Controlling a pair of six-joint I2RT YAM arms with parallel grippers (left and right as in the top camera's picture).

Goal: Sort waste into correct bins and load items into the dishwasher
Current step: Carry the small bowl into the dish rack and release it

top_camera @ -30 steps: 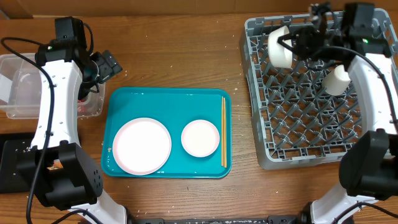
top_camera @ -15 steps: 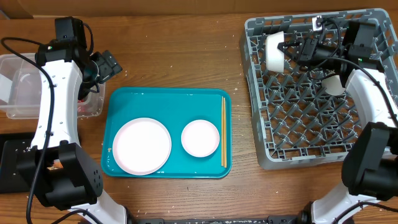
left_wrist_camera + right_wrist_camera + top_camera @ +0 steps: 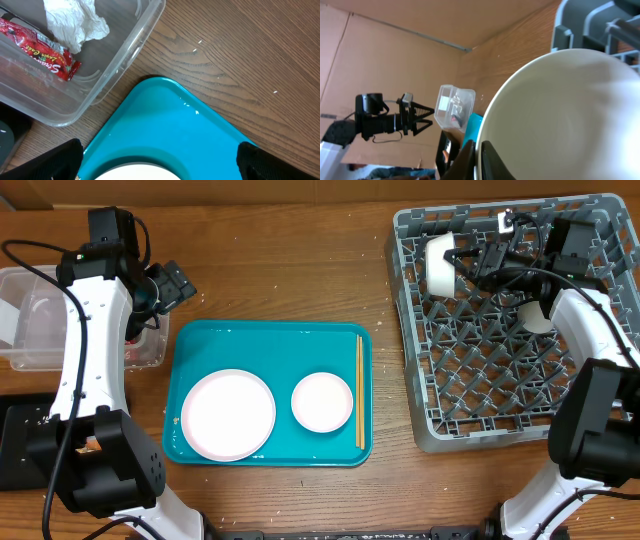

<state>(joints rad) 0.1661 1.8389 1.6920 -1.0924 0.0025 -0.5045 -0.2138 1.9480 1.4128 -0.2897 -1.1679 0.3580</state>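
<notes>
Teal plastic fills the middle of the overhead view. The teal tray carries the plate, the upright bowl and the chopsticks, which lie along its right edge. Right of the teal tray stands the dish rack. There the right gripper is clamped on the rim of the tipped bowl, which stands on edge. The cup lies deeper in the rack. Left of the teal tray sit the clear tub and the black tray. The left gripper hangs over the teal tray's far-left corner.

From the left wrist, its fingertips are spread wide with nothing between them. The red wrapper and paper wad lie in the tub, just off the teal tray's corner.

From the right wrist, the tipped bowl fills most of the frame's right half, and dark fingertips pinch its rim from both sides.
</notes>
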